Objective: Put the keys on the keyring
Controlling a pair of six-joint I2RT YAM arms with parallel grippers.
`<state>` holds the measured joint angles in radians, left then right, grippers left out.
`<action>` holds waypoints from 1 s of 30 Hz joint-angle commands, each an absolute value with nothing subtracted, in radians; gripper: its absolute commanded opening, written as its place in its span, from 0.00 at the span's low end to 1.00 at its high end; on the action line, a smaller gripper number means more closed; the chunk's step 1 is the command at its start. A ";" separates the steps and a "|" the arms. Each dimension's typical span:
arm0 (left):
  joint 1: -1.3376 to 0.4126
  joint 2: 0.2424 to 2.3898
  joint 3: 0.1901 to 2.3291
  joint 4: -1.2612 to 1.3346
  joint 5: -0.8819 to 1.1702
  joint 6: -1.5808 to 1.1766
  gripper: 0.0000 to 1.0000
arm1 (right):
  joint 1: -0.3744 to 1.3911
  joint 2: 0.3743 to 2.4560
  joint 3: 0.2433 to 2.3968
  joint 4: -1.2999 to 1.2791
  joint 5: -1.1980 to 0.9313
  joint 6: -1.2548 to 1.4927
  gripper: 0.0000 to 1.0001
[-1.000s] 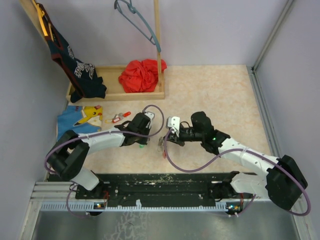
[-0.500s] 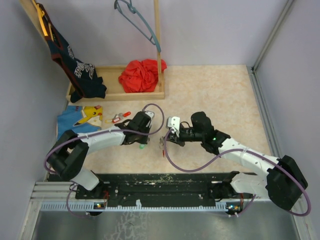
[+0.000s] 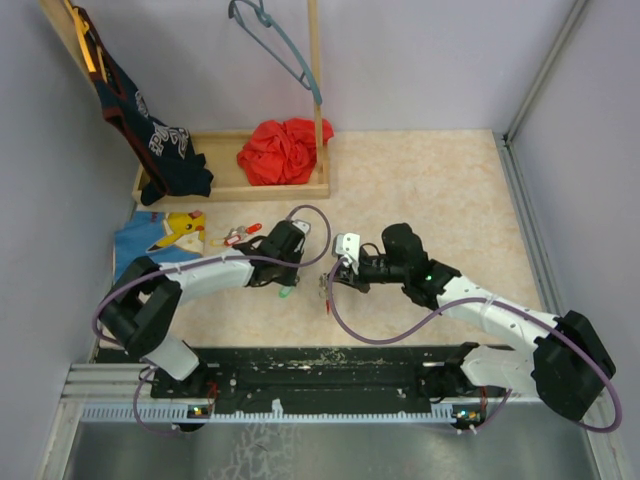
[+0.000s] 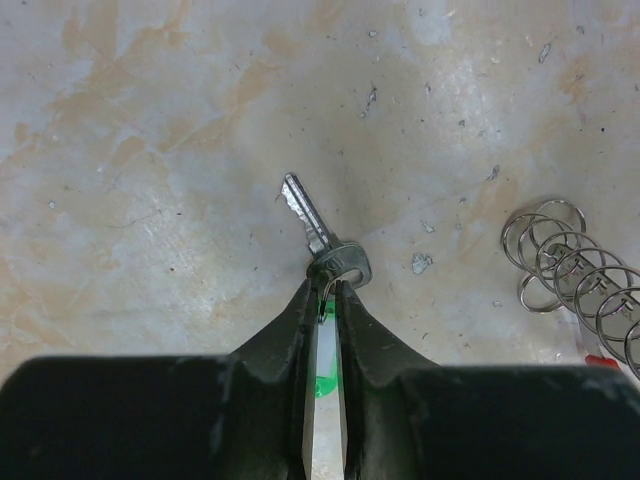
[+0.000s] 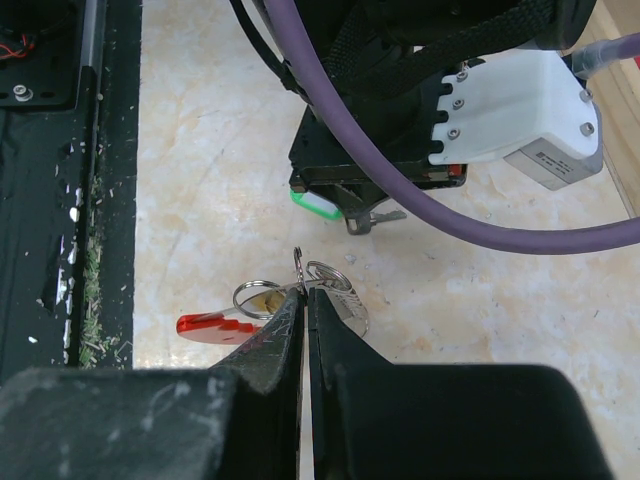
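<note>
Your table (image 3: 420, 180) is cream, marbled with tan and orange veins. The key (image 4: 305, 215) is bare silver and its tag (image 4: 322, 385) is bright green. The keyring (image 4: 575, 275) is a cluster of silver loops with a red tab (image 5: 215, 327). Your left gripper (image 4: 322, 290) and right gripper (image 5: 303, 298) are both black. You see a purple cable (image 5: 540, 242) and a white housing (image 5: 510, 100). Further back are a red cloth (image 3: 283, 150), a navy shirt (image 3: 165, 150) with white lettering, a blue cloth (image 3: 135, 245) with a yellow cartoon print, and a grey-blue hanger (image 3: 275, 50).

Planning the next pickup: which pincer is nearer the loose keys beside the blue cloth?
Left. The left pincer sits close by, diagonally right of the loose keys; the right pincer lies farther right, beyond the left one.
</note>
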<state>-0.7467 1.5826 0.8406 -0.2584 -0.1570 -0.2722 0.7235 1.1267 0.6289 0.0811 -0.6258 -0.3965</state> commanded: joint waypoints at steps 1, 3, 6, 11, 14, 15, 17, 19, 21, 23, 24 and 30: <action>-0.753 1.600 0.881 -0.277 -0.174 -0.264 0.17 | 0.712 1.094 0.665 0.126 -0.640 -0.390 0.00; -0.753 1.606 0.886 -0.280 -0.177 -0.262 0.17 | 0.712 1.095 0.665 0.127 -0.641 -0.391 0.00; -0.753 1.614 0.892 -0.289 -0.178 -0.262 0.17 | 0.712 1.093 0.666 0.126 -0.641 -0.392 0.00; -0.753 1.617 0.893 -0.302 -0.178 -0.260 0.11 | 0.712 1.095 0.666 0.125 -0.642 -0.392 0.00; -0.753 1.603 0.895 -0.303 -0.181 -0.258 0.04 | 0.712 1.094 0.666 0.124 -0.642 -0.393 0.00; -0.753 1.597 0.894 -0.304 -0.182 -0.259 0.01 | 0.712 1.093 0.666 0.124 -0.642 -0.393 0.00; -0.753 1.588 0.897 -0.311 -0.190 -0.266 0.00 | 0.712 1.093 0.667 0.123 -0.643 -0.393 0.00; -0.753 1.583 0.900 -0.330 -0.213 -0.295 0.00 | 0.712 1.094 0.667 0.123 -0.642 -0.392 0.00; -0.753 1.587 0.905 -0.355 -0.248 -0.346 0.00 | 0.712 1.093 0.667 0.123 -0.643 -0.391 0.00; -0.753 1.603 0.921 -0.388 -0.275 -0.407 0.00 | 0.713 1.093 0.667 0.123 -0.643 -0.392 0.00; -0.753 1.615 0.935 -0.410 -0.288 -0.438 0.00 | 0.712 1.093 0.667 0.122 -0.643 -0.392 0.00; -0.752 1.664 0.992 -0.479 -0.338 -0.530 0.02 | 0.712 1.090 0.666 0.122 -0.646 -0.391 0.00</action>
